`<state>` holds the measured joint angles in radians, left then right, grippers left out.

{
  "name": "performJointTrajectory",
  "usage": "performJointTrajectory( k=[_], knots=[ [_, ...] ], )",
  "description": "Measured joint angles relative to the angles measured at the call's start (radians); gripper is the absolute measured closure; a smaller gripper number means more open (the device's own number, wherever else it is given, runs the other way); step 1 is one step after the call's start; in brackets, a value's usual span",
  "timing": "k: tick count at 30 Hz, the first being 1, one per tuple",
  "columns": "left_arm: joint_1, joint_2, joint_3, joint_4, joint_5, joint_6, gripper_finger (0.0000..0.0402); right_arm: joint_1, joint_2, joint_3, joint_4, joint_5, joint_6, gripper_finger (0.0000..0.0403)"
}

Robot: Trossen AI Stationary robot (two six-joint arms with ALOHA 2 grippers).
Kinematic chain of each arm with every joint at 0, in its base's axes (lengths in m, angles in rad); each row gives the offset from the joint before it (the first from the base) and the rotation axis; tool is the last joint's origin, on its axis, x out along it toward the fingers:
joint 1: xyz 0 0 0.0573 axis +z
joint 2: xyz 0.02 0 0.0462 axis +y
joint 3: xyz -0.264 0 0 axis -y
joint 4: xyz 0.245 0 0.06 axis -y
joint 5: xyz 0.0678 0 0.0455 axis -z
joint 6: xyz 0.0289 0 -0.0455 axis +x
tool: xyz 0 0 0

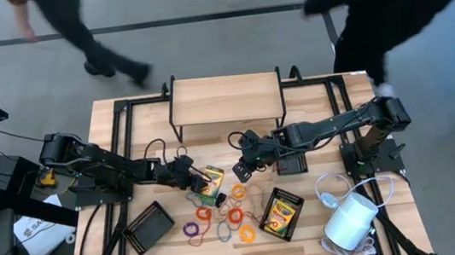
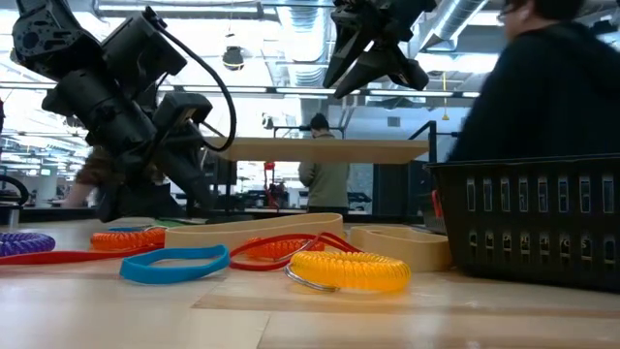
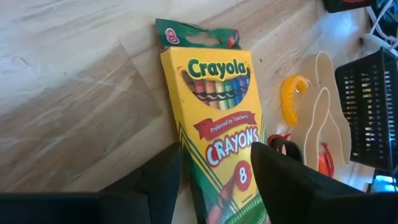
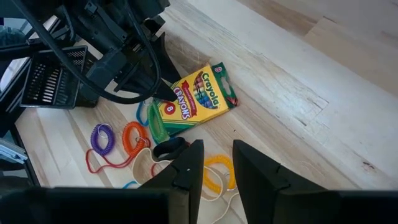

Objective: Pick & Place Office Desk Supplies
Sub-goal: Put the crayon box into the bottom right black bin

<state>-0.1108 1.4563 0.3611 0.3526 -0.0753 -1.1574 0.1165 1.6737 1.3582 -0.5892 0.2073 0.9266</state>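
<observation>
Crayon box (image 3: 214, 130) lies flat on table (image 1: 310, 247), left gripper (image 3: 211, 180) open astride its lower end, empty. Judged light, stiff cardboard; grip across narrow sides. Right gripper (image 4: 214, 165) hovers open, empty.

Pale matt wood-grain surface (image 3: 74, 74); glossy printed card crayon box (image 3: 217, 118); shiny coiled plastic yellow loop (image 2: 349, 270); black mesh tray (image 2: 542, 218).
</observation>
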Motion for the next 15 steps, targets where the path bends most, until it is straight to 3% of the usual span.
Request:
performJointTrajectory(
  k=[15],
  knots=[
    [0.000,0.000,0.000,0.035,-0.003,0.001,0.0324,0.000,0.000,0.000,-0.001,0.000,0.000,0.0319]
  ],
)
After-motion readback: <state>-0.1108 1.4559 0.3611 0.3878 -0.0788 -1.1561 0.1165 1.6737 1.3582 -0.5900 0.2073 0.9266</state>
